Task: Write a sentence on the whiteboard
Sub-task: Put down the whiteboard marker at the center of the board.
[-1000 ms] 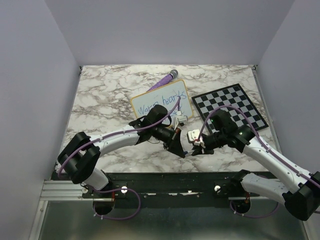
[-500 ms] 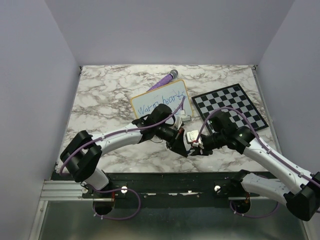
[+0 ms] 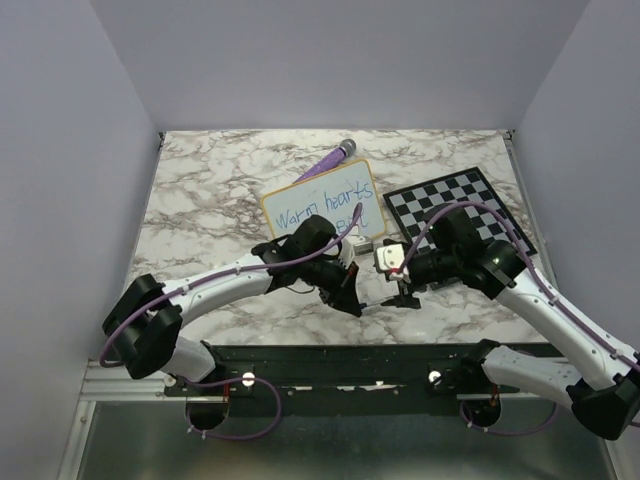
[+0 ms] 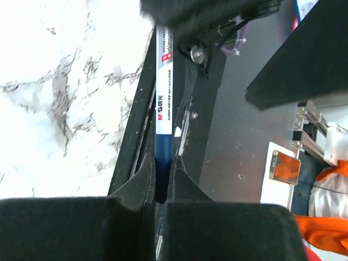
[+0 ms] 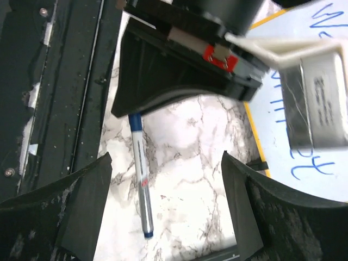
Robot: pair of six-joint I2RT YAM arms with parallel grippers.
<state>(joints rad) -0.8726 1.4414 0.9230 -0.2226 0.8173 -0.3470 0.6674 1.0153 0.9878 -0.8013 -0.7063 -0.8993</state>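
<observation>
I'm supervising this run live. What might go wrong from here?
The left gripper pinches the marker only at one end, so it may pivot or slip. The open right gripper straddles it closely; pulling away could knock it. The left arm overlaps the whiteboard and might smear the sentence.

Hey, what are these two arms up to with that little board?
They have finished writing on a small whiteboard. The left gripper is shut on a blue marker, holding it by one end in front of the board. The right gripper is open, with its fingers on either side of the marker but not gripping it. The sentence reads "Warm hearts" on the top line, with more blue strokes below that the arms partly hide.
</observation>
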